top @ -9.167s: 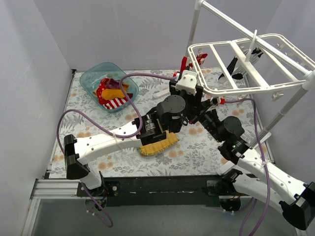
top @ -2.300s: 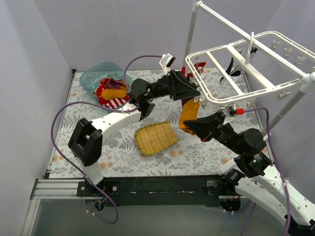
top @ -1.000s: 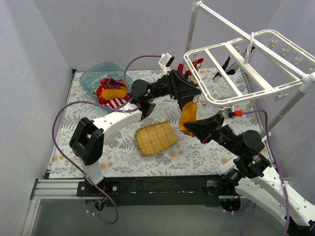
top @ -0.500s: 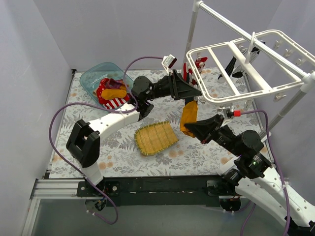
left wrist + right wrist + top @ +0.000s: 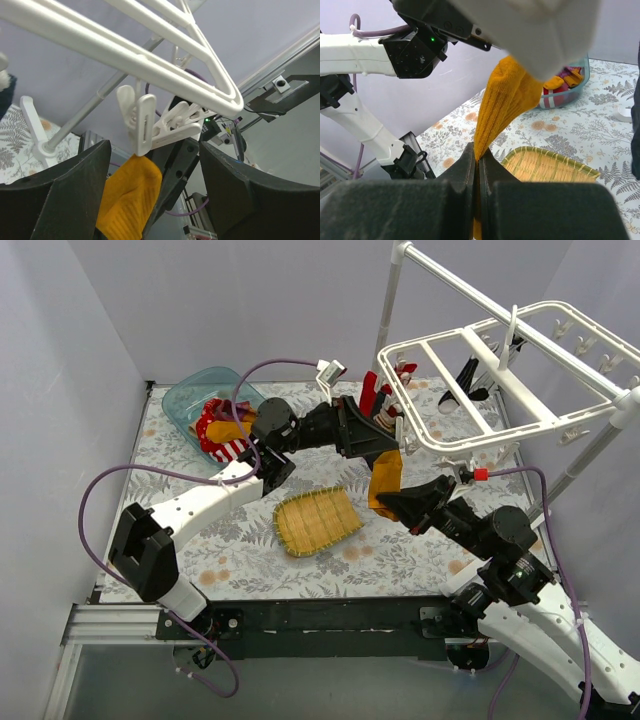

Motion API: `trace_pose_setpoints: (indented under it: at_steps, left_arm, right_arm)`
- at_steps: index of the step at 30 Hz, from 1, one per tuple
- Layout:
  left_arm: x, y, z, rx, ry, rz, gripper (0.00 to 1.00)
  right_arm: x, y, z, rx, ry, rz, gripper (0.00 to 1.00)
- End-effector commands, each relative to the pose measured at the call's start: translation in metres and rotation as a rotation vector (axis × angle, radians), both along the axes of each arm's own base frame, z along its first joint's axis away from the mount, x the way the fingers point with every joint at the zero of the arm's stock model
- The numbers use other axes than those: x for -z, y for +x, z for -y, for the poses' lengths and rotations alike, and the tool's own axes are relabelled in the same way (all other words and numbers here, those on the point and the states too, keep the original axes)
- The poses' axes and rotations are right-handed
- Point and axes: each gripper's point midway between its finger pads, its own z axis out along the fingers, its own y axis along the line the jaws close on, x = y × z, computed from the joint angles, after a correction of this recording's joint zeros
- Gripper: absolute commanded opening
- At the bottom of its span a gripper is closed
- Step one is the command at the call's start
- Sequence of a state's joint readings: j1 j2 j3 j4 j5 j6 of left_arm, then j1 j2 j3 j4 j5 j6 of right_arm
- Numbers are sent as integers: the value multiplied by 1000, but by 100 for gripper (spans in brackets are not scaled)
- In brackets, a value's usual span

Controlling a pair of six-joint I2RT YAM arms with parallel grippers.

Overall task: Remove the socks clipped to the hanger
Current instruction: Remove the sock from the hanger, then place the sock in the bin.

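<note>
Top view gives me the layout: the white grid hanger [image 5: 520, 428] sits high over the table's far right corner. The mustard sock [image 5: 386, 476] dangles off its near-left corner, above mid-table just right of the woven mat [image 5: 318, 522]. Black socks [image 5: 468, 375] and a red sock [image 5: 369, 392] hang further back, and more socks [image 5: 226, 428] lie in the teal bin [image 5: 185, 390] at the far left corner. Only the left wrist cam shows the white clip [image 5: 142, 125], with the sock's top right at its lower tip; I can't tell if it's biting. Left gripper [image 5: 152, 160]: jaws spread wide either side of clip and sock, gripping nothing. Right wrist cam shows what the top view hides: right gripper [image 5: 476, 167] pinched fully closed on the sock's lower end, fabric drawn into a narrow cone.
</note>
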State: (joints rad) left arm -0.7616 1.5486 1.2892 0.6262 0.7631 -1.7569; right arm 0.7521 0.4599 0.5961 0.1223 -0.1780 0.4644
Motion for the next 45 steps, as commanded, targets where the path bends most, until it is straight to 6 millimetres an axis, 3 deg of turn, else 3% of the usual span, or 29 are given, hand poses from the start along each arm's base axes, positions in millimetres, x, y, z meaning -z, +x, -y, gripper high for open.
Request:
trace_pose_setpoints:
  at_steps: [1,8,19,22,28,31,32,33,39,45]
  left_arm:
    - [6,-4,-3,-14,30,10,69]
    - [8,3,2,-20,38,6,65]
    - [3,8,10,-15,41,15,46]
    - [3,9,10,-20,45,18,46]
    - [15,10,3,-83,104,60,55]
    - [39,8,-3,-100,164,48,60]
    - [40,4,-7,-97,165,64,61]
    - [52,-1,-9,-77,184,55,65]
    - [64,-17,-18,-33,203,74,80]
    - [78,-29,-10,-10,270,96,80]
  right_arm:
    - [-5,0,1,6,4,33,1]
    - [5,2,-3,-5,-18,12,1]
    - [36,-1,-14,-60,-45,-74,1]
    - [39,-1,-13,-59,-42,-82,1]
    - [38,-2,-11,-55,-39,-78,1]
    - [39,-3,-11,-55,-45,-76,1]
    - [40,-3,-10,-52,-48,-76,1]
    - [40,-3,-9,-48,-50,-74,1]
    - [45,-1,-8,-39,-64,-78,1]
    - [46,0,-11,-48,-76,-74,1]
